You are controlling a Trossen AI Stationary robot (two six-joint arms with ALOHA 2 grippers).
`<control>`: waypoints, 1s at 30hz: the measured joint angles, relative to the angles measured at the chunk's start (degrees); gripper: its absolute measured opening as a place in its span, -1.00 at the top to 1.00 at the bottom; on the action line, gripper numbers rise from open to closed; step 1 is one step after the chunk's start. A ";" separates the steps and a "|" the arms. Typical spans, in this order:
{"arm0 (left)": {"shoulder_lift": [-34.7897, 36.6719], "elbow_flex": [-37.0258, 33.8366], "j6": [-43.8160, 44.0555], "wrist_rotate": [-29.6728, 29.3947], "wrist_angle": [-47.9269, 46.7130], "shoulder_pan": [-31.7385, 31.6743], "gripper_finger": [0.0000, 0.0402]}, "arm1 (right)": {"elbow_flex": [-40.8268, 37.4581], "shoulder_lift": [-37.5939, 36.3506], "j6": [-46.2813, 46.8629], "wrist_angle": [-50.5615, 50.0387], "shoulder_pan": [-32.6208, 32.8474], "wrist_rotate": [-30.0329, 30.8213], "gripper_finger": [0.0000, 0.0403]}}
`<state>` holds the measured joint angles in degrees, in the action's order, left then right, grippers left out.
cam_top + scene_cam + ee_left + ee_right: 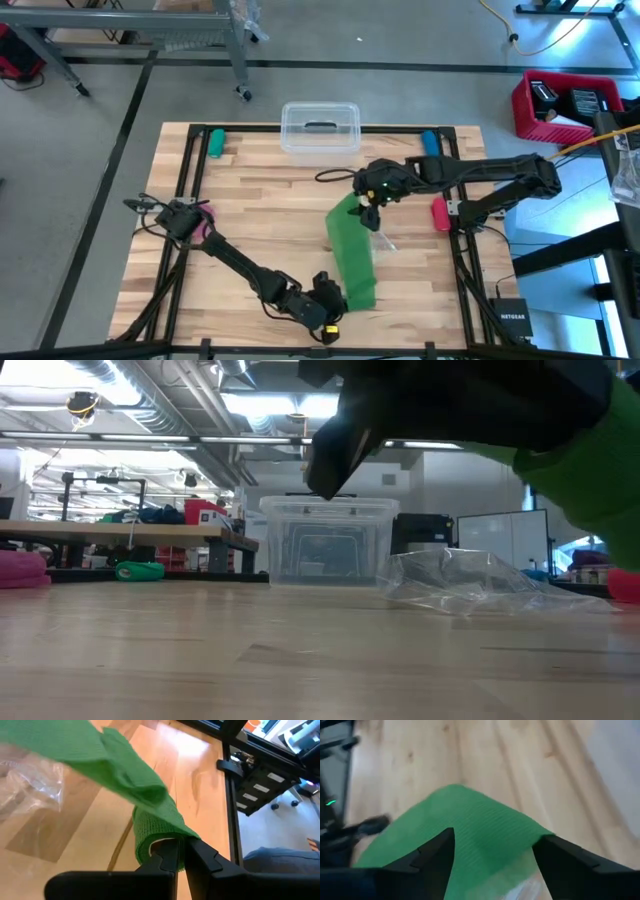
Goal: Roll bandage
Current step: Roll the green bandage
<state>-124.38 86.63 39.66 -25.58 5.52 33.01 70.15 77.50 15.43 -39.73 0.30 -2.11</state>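
The bandage is a bright green strip running from the table's middle toward its near edge. Its near end is coiled into a small roll. My left gripper is at that near end, shut on the roll. My right gripper hovers open over the strip's far end, with one finger on either side. I cannot tell whether it touches the cloth. In the low view the bandage shows raised at the right. My left gripper pinches the bandage's rolled near end between its two fingers. The fingers slant down from the table's near left. The roll is off the wood, and the loose strip runs from it toward the far end.
A crumpled clear plastic bag lies just right of the strip. A clear lidded box stands at the far edge. A green roll, a blue one and pink ones sit near the frame rails. Bare wood lies to the left.
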 joint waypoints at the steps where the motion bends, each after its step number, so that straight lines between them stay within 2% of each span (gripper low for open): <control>1: 0.02 0.00 -0.31 0.39 0.09 0.00 0.95 | 0.55 -0.35 0.49 -1.03 0.01 -1.01 -0.31; 4: 0.04 0.00 -2.24 3.00 1.34 -0.13 0.95 | 2.56 -1.59 0.64 -2.25 0.04 -0.15 -0.31; 6: 0.09 0.02 -2.11 4.20 1.88 -0.43 0.95 | 3.25 -2.58 0.60 -1.03 0.04 3.40 -0.31; 8: 0.09 0.02 -0.94 4.28 1.88 -0.44 0.95 | 3.37 -3.38 0.55 0.96 0.00 6.30 -0.31; 11: 0.09 0.00 -0.53 4.25 3.21 -0.33 0.95 | 3.37 -3.50 0.61 2.25 0.00 7.12 -0.31; 14: 0.15 0.01 1.56 4.05 3.52 -0.07 0.95 | 3.37 -3.46 0.43 1.02 0.02 4.66 -0.31; 17: 0.13 0.00 4.32 4.45 3.72 0.10 0.95 | 4.62 -4.22 3.96 -4.56 0.05 -2.91 -0.31; 19: 0.34 0.02 4.59 6.47 4.76 0.31 0.95 | 6.01 -5.99 4.32 -7.62 1.64 -6.67 -0.31; 21: 1.13 0.08 -0.43 11.51 4.34 0.37 0.95 | 6.47 -8.89 5.23 -9.92 6.12 -6.25 -0.31; 24: 3.89 1.04 -8.88 14.37 3.92 1.43 0.95 | 6.47 -13.02 6.71 -11.70 15.38 0.16 -0.31; 30: 13.43 1.62 -17.95 13.02 2.18 1.64 0.95 | 2.09 -17.64 11.50 -12.37 36.41 24.40 -0.31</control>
<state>-110.95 88.25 21.71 -12.55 7.70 34.65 72.24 59.86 26.93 -52.10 36.70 22.29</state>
